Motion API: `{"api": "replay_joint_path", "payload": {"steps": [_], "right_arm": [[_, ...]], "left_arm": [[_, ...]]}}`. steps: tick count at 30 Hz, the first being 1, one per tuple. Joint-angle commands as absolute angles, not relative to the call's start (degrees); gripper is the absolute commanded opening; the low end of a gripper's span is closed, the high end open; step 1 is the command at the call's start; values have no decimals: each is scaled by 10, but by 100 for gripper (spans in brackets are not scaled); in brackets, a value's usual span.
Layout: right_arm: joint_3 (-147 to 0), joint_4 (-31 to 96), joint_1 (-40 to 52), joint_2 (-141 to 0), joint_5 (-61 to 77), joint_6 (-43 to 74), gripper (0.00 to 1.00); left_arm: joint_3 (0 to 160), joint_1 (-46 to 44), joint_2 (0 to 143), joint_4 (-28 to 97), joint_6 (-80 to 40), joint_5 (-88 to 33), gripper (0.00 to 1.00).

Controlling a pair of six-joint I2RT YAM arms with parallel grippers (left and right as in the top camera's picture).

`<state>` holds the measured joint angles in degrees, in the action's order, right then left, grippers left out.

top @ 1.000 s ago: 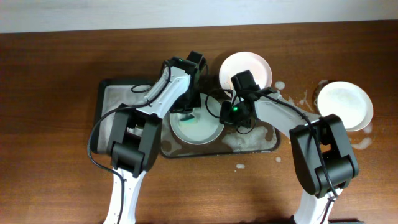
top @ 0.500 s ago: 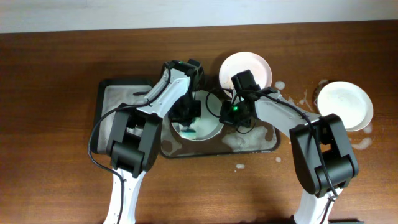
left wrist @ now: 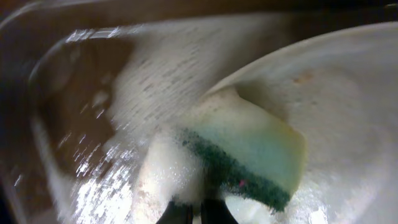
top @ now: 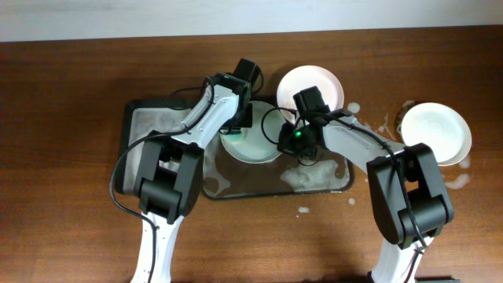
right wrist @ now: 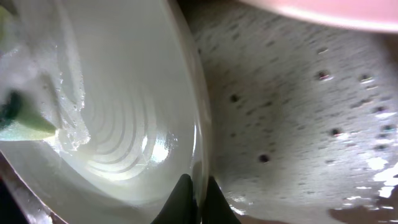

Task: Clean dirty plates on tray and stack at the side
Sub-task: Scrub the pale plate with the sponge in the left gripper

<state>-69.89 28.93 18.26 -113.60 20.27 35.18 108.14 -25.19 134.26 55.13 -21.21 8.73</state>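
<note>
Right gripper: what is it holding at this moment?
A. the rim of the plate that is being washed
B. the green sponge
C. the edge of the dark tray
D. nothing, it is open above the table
A: in the right wrist view the right gripper pinches the rim of the plate, while the left gripper holds the sponge.

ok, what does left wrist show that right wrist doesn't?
Left wrist only: the left claw holding the sponge, with its green scrub layer and suds in full, plus the tray wall. Right wrist only: the right claw pinching the plate by its rim, and the edge of a second plate at top. Both: that soapy plate, foam on the tray floor, and the sponge, though right wrist catches only its corner.
</note>
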Motion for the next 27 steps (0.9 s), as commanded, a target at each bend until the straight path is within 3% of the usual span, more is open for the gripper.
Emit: {"api": "replay_joint_path", "payload": {"steps": [1, 4, 8, 12, 21, 27], "right_arm": [[-688, 306, 183, -1152, 177, 324, 4], [-688, 306, 183, -1152, 177, 324, 4], [-688, 306, 197, -1152, 178, 306, 4], [-688, 308, 223, -1152, 180, 304, 4], [-688, 310, 240, -1152, 186, 304, 4], [-688, 310, 240, -1152, 184, 305, 4]], "left_arm": [[1059, -249, 1405, 521, -74, -82, 1], [1059, -249, 1405, 561, -31, -205, 1], [1059, -241, 1404, 664, -70, -216, 0], [1059, -233, 1390, 668, -108, -210, 1], [1058, -234, 1362, 454, -187, 25, 0], [1058, -235, 1361, 567, -189, 158, 1]]}}
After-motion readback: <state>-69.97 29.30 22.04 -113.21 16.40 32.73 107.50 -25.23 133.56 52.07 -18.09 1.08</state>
